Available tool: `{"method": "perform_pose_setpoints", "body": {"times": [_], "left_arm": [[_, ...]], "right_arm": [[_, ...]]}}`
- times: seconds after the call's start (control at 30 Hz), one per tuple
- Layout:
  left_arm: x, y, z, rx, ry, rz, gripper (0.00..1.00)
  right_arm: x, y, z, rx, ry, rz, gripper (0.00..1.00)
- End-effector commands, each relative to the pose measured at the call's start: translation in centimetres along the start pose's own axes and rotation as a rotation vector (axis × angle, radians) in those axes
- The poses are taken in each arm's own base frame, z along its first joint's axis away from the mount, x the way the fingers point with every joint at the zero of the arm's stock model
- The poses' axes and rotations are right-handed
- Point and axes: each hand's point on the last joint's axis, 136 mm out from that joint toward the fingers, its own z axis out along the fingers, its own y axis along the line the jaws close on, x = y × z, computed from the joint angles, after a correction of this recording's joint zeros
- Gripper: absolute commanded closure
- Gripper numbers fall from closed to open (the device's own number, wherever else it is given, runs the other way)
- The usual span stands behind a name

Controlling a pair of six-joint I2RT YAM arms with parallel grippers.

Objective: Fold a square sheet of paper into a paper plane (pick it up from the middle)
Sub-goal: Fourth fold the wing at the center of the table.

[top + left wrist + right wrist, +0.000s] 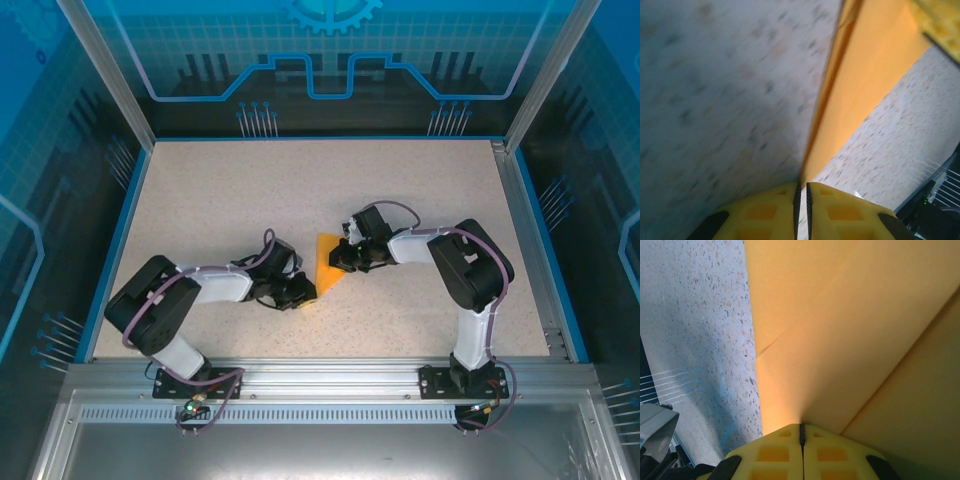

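The orange-yellow paper is a small creased triangle in the middle of the table, between both arms. My left gripper is at its near lower corner. In the left wrist view the paper runs edge-on to the tips of that gripper, whose jaws are slightly open and empty. My right gripper holds the paper's right side. In the right wrist view the folded layers fan out from its closed tips, with a crease line running across them.
The speckled beige table has a blue rim and a metal frame around it, with transparent blue walls behind. A yellow finger of the right gripper shows at the top right of the left wrist view.
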Motion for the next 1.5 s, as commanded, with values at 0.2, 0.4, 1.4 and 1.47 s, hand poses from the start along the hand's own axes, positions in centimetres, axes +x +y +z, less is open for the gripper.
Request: {"method": "perform_pose_setpoints", "body": {"times": [0.2, 0.4, 1.4, 1.47], "left_arm": [[-1.6, -0.2, -3.9, -0.099, -0.175, 0.037, 0.84], [-4.2, -5.8, -2.4, 0.054, -0.175, 0.094, 0.85], [-4.0, 2.8, 3.6, -0.267, -0.043, 0.085, 0.93], [-3.8, 3.5, 3.4, -0.287, -0.045, 0.085, 0.93]], "right_arm": [[2.6, -4.7, 1.0, 0.179, 0.048, 0.071, 0.94], [2.4, -4.6, 0.9, 0.179, 0.043, 0.068, 0.94], [0.3, -1.6, -0.3, 0.142, 0.003, 0.058, 0.92], [-0.2, -0.8, -0.7, 0.122, -0.012, 0.044, 0.92]]}}
